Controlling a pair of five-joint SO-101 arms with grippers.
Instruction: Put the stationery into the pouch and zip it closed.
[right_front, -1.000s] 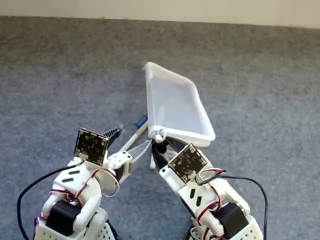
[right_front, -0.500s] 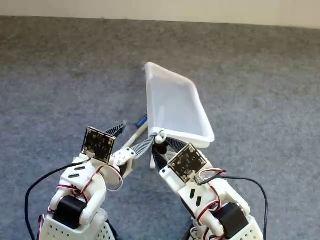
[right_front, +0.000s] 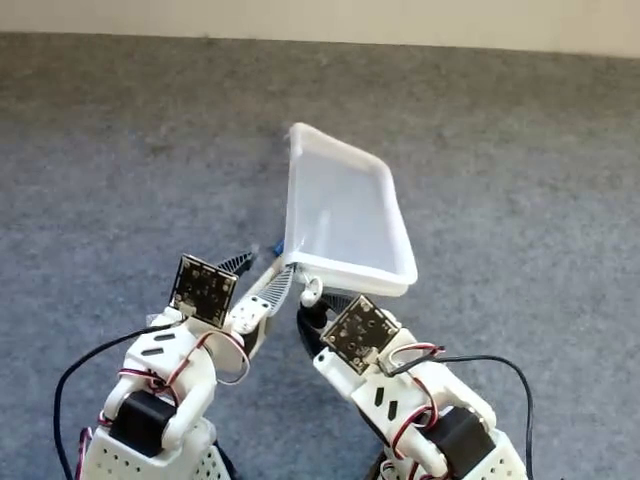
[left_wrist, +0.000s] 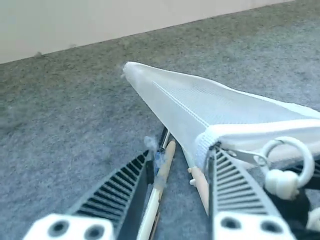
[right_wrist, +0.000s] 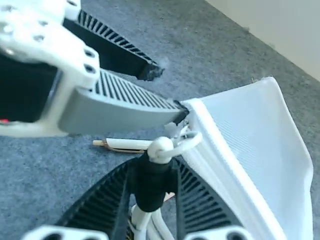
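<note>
right pincer (right_wrist: 152, 172) grips the pouch (right_wrist: 250, 145) by its zipper pull (right_wrist: 160, 146); left pincer (left_wrist: 180, 154) gapes open.

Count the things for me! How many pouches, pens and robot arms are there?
Pouch: 1
Pens: at least 3 in sight, maybe more under the pouch
Robot arms: 2
Total: at least 6

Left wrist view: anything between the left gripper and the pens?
Nothing visible. The pens lie on the carpet, framed by the open left gripper; the pouch sits by one finger, beside them.
</note>
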